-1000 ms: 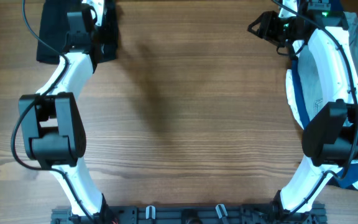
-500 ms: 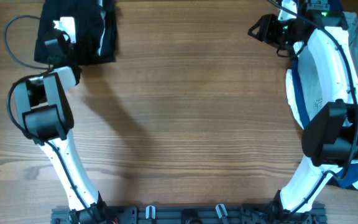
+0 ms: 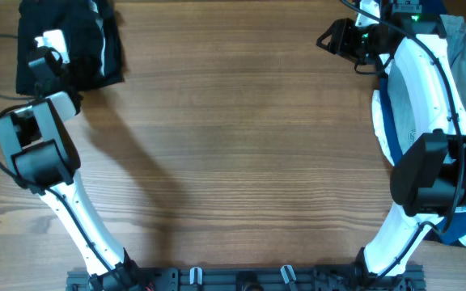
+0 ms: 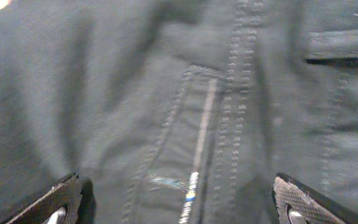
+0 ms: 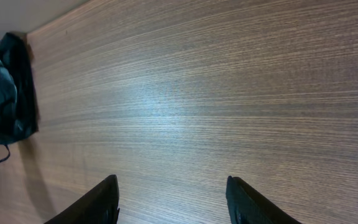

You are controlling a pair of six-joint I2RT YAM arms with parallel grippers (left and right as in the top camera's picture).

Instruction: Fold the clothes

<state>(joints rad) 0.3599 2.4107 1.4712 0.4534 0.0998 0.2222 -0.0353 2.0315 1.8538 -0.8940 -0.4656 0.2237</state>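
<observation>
The black shorts (image 3: 95,48) lie folded in a compact bundle at the table's far left corner. My left gripper (image 3: 51,56) is over the bundle, open; in the left wrist view its fingers (image 4: 179,208) straddle the dark fabric (image 4: 166,93) with stitched seams and a pocket flap. My right gripper (image 3: 330,38) is open and empty at the far right, above bare wood (image 5: 185,93). The right wrist view shows its fingers (image 5: 176,199) and the black bundle (image 5: 8,93) far off at its left edge.
A pile of white, navy and light-blue garments (image 3: 395,121) lies along the table's right edge behind the right arm. The wooden table (image 3: 241,162) spans the middle. The arm bases stand at the front edge.
The left arm swung left and the black bundle shifted with it toward the far left corner. The right gripper barely moved.
</observation>
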